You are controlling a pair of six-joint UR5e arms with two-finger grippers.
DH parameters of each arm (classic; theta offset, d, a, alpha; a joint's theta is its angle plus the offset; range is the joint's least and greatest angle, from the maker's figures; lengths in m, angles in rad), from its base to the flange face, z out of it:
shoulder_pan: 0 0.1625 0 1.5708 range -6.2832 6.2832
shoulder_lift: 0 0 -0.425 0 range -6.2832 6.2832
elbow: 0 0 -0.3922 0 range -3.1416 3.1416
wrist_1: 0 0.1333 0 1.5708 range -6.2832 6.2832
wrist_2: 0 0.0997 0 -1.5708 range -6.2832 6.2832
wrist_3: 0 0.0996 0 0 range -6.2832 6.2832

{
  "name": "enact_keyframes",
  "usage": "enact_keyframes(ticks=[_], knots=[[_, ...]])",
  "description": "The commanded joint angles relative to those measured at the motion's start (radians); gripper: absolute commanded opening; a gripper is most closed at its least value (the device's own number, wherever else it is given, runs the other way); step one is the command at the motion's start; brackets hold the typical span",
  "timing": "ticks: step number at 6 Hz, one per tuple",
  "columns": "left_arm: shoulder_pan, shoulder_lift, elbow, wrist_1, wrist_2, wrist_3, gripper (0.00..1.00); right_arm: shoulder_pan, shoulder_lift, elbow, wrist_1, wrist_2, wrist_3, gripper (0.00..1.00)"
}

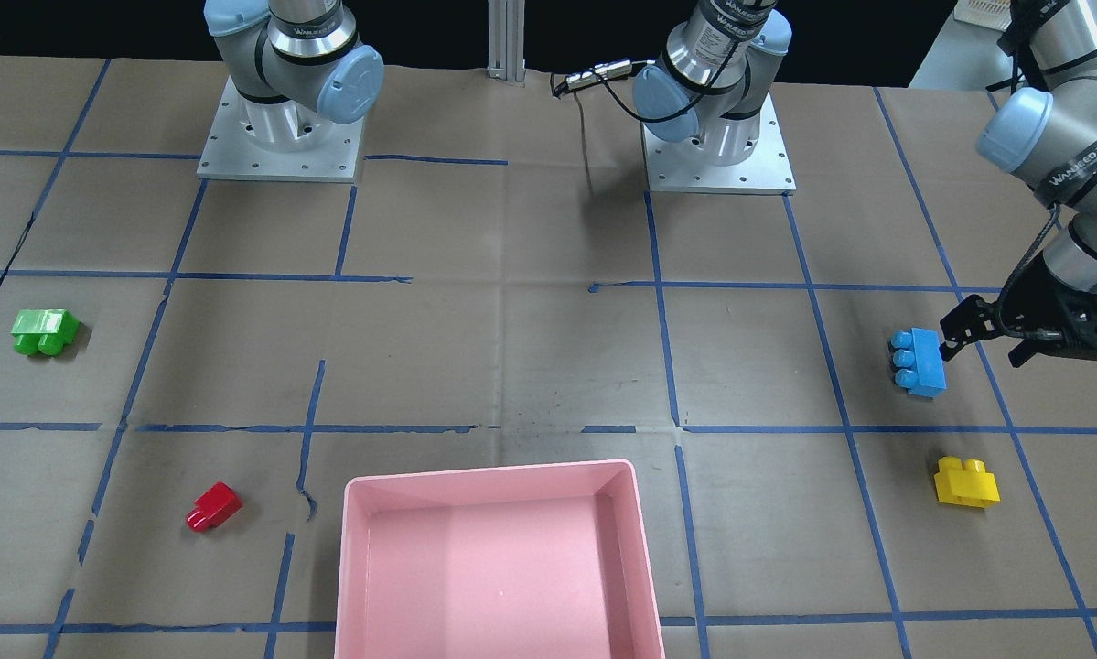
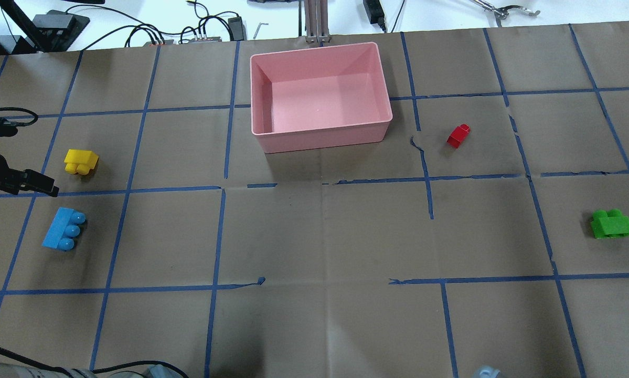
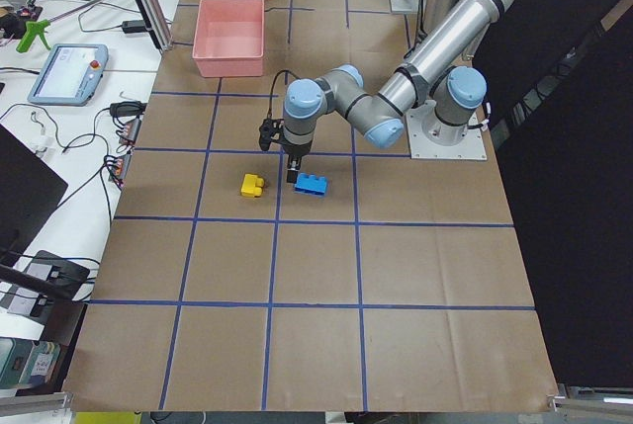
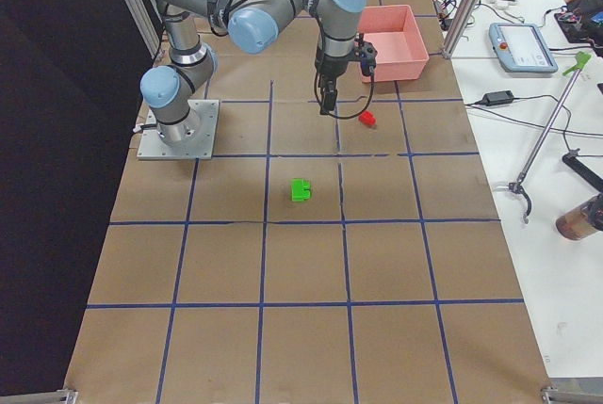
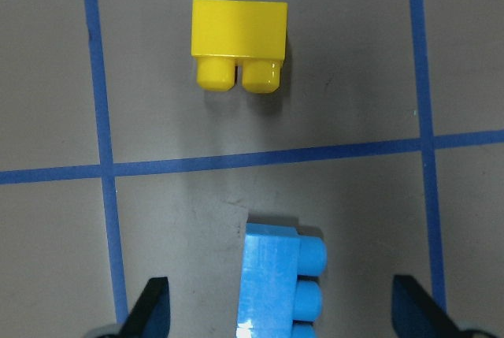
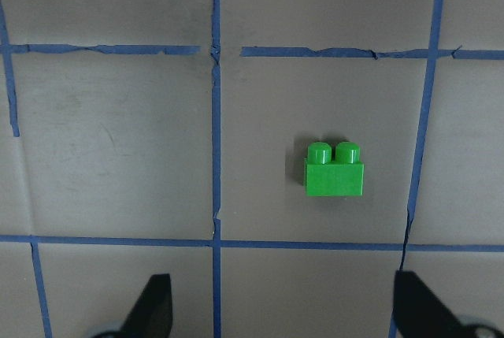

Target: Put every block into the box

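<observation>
The pink box point(image 1: 489, 476) stands empty at the table's far middle point(image 2: 319, 139). The light blue block point(image 1: 919, 361) lies on its side. My left gripper point(image 1: 980, 340) is open above it, and the wrist view shows the blue block point(image 5: 279, 283) between the spread fingers point(image 5: 157, 306). The yellow block point(image 5: 239, 45) lies just beyond point(image 2: 81, 160). My right gripper point(image 6: 287, 310) is open and empty, hovering high. The green block point(image 6: 335, 171) lies on the table ahead of it point(image 2: 612, 224). The red block point(image 2: 458, 136) lies to the right of the box.
Brown paper with a blue tape grid covers the table. The two arm bases point(image 1: 280, 137) point(image 1: 717, 137) stand at the robot's side. Cables and tools point(image 2: 204, 31) lie beyond the far edge.
</observation>
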State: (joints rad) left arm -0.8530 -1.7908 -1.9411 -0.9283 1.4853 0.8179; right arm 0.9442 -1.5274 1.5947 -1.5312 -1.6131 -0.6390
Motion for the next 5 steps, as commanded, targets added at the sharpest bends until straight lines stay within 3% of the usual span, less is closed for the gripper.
enact_keyframes(ticks=[1, 3, 5], knots=[[0.005, -0.082, 0.014, 0.037, 0.0, 0.01, 0.99, -0.051, 0.038, 0.124, -0.17, -0.001, -0.059, 1.0], [0.005, -0.146, -0.004, 0.117, 0.029, 0.013, 0.99, -0.1, 0.125, 0.244, -0.433, 0.001, -0.147, 1.0], [0.003, -0.121, -0.059, 0.109, 0.023, 0.107, 1.0, -0.104, 0.203, 0.265, -0.478, 0.005, -0.156, 1.0]])
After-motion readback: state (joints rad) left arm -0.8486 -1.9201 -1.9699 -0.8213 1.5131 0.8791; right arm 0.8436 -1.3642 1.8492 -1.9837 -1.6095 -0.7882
